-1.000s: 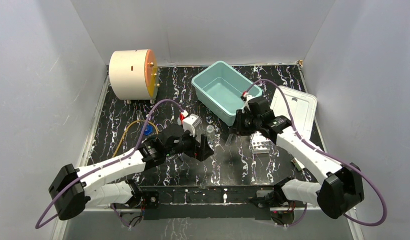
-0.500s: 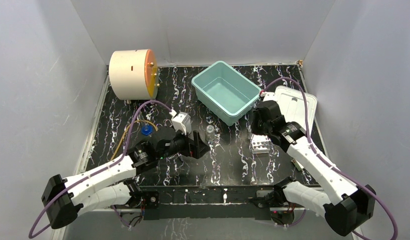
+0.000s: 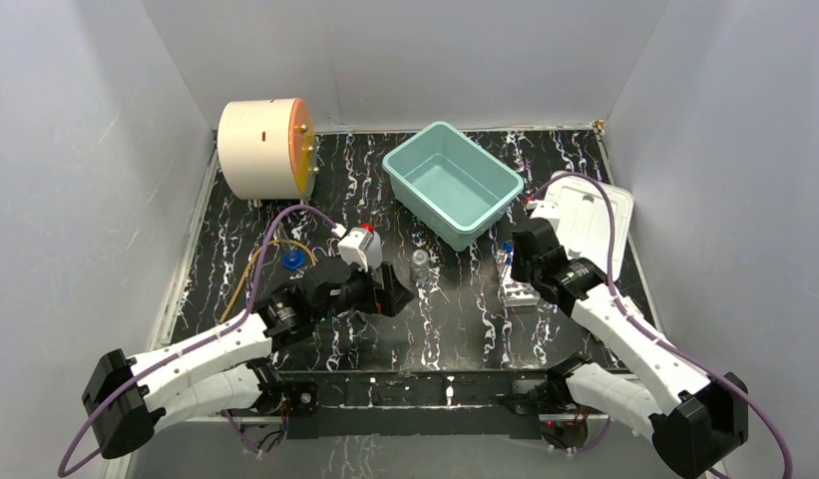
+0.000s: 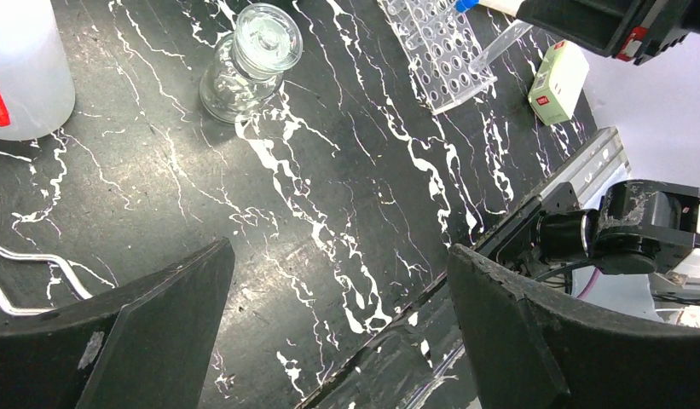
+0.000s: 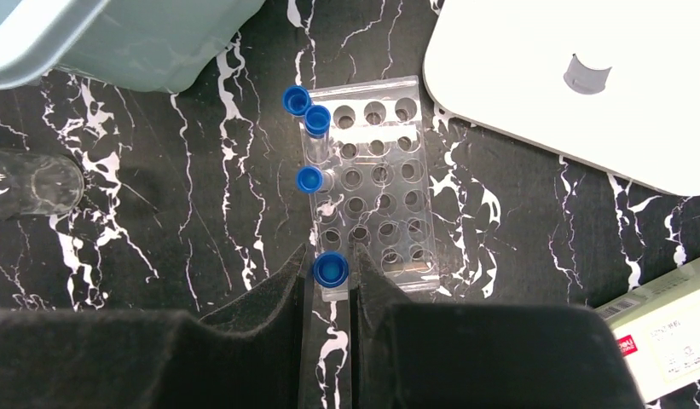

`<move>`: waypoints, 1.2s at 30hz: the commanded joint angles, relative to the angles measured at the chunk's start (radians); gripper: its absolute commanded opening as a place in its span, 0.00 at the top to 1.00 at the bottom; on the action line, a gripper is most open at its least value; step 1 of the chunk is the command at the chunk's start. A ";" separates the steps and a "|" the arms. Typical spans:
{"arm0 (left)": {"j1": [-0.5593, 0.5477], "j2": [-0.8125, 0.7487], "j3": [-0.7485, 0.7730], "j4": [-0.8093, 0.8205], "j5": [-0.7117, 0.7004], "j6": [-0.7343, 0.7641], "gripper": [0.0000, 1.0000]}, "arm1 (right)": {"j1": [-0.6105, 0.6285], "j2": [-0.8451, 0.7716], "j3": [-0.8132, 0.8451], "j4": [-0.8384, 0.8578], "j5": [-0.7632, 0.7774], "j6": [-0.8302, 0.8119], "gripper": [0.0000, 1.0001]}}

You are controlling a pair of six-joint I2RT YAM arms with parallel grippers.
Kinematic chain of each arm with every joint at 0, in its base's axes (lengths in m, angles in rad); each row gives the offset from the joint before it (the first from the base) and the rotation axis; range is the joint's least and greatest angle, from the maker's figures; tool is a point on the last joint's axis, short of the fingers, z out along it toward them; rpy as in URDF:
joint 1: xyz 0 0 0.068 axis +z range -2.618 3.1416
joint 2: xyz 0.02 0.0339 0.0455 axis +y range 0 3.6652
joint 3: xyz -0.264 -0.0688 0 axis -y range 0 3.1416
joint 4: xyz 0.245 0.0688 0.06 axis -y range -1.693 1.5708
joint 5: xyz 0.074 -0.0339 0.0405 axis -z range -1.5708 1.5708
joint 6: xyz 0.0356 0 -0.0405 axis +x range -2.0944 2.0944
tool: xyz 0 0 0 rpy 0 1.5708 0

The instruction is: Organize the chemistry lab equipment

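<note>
step: racking tubes | right gripper clamped tube above rack | left gripper stood apart | next likely needed hole alignment

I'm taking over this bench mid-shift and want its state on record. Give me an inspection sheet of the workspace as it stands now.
Surface: black white-veined tabletop, no spills seen.
Job's things: clear tube rack with three blue-capped thin tubes along one side; clear glass vial upright; white squeeze bottle, blue ring and yellowish tubing toward the left side.
Clutter: cream drum with orange face, empty teal bin, white lid, small white box.
Grippers: left gripper open, holding nothing; right gripper shut on a fourth blue-capped tube at the rack's near edge.
Cables: purple cables loop above both arms.
Surroundings: grey walls; nothing else seen.
</note>
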 commanded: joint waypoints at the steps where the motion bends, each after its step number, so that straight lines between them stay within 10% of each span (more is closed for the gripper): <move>1: 0.004 -0.022 -0.003 0.011 -0.026 0.009 0.04 | -0.001 -0.011 -0.028 0.100 0.052 0.033 0.81; 36: 0.005 -0.063 -0.016 0.011 -0.030 0.006 0.04 | -0.002 -0.036 -0.191 0.316 0.097 0.073 0.81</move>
